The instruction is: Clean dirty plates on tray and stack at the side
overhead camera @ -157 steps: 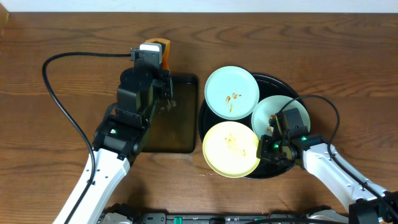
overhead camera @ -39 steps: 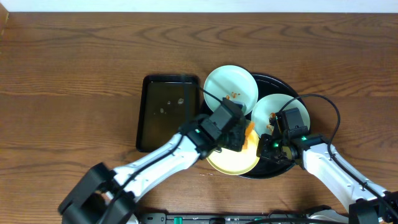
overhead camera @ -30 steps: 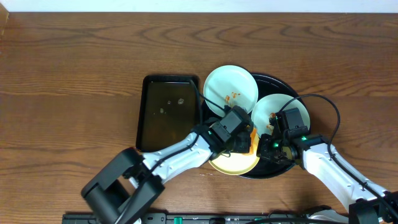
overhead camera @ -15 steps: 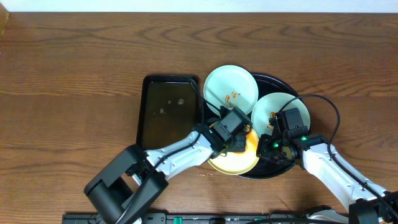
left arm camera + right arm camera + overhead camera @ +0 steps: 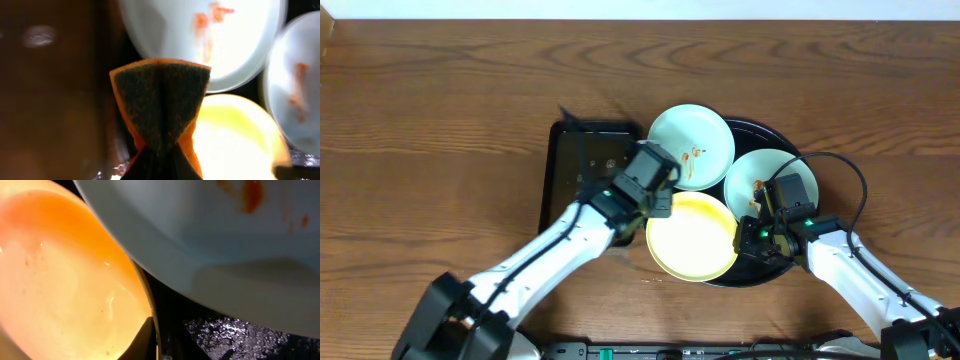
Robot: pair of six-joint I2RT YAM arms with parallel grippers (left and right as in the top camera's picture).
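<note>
The pale yellow plate (image 5: 695, 240) lies at the front left of the round black tray (image 5: 760, 127) and shows no smear. It also shows in the left wrist view (image 5: 235, 135). Two mint-blue plates, one at the back (image 5: 695, 140) and one at the right (image 5: 765, 180), carry orange-brown smears. My left gripper (image 5: 655, 195) is shut on an orange sponge (image 5: 160, 105) with a dark scouring face. It hovers at the tray's left edge, between the yellow plate and the back mint plate. My right gripper (image 5: 750, 237) is slightly open at the yellow plate's right rim (image 5: 150, 310).
A rectangular black tray (image 5: 570, 200) lies left of the round tray, partly under my left arm. The right mint plate (image 5: 200, 230) overlaps the yellow plate's edge close above my right gripper. Brown wooden table all around.
My left gripper has moved with the sponge up and left off the yellow plate, towards the rectangular tray. The yellow plate's smear is gone. The right arm has not moved.
</note>
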